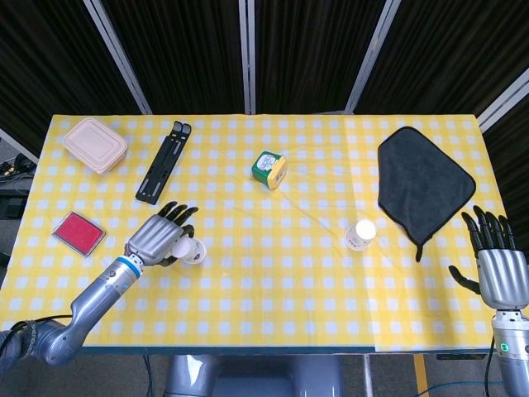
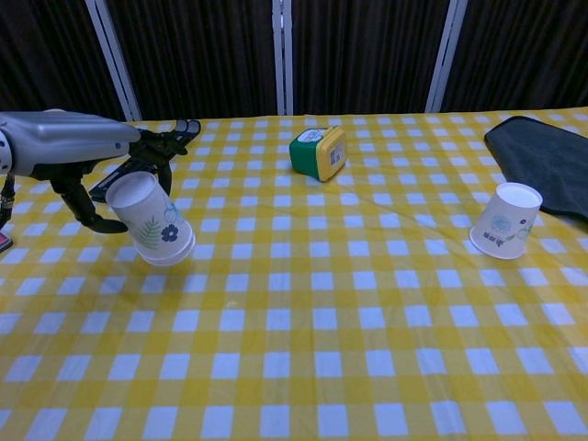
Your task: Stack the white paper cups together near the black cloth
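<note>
The left hand [image 2: 138, 152] holds a tilted paper cup [image 2: 150, 221] at the table's [image 1: 273, 289] near left. The second cup [image 2: 503, 220] sits beside the black cloth [image 1: 421, 182]. The right hand [image 1: 496, 256] hovers, fingers spread, holding nothing.

left hand [image 1: 161, 236] — silver-grey metallic back, black fingers | left wrist — blue ring beside a white band | left forearm — smooth grey tube, rounded elbow joint | right hand [image 1: 498, 260] — same silver shell, black fingers and thumb | right wrist — grey cylinder, small green mark
</note>
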